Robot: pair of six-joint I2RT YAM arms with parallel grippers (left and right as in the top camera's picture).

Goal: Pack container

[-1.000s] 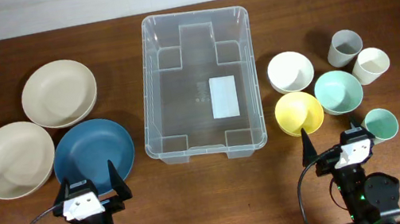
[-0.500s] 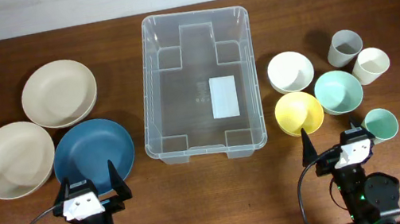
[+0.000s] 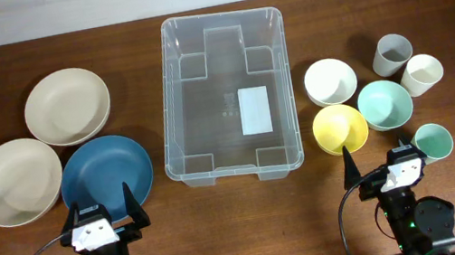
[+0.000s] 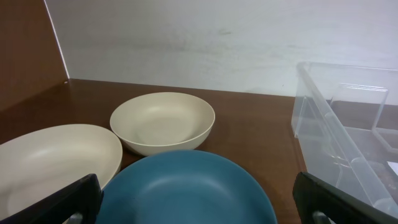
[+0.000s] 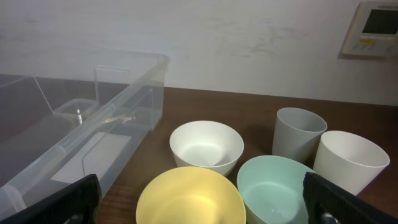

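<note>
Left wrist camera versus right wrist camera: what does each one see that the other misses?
Only the left wrist shows the blue dish, the near beige dish and the far beige dish. Only the right wrist shows the white bowl, yellow bowl, mint bowl, grey cup, white cup and a wall panel. Both share the container, the table and the pale wall.
</note>
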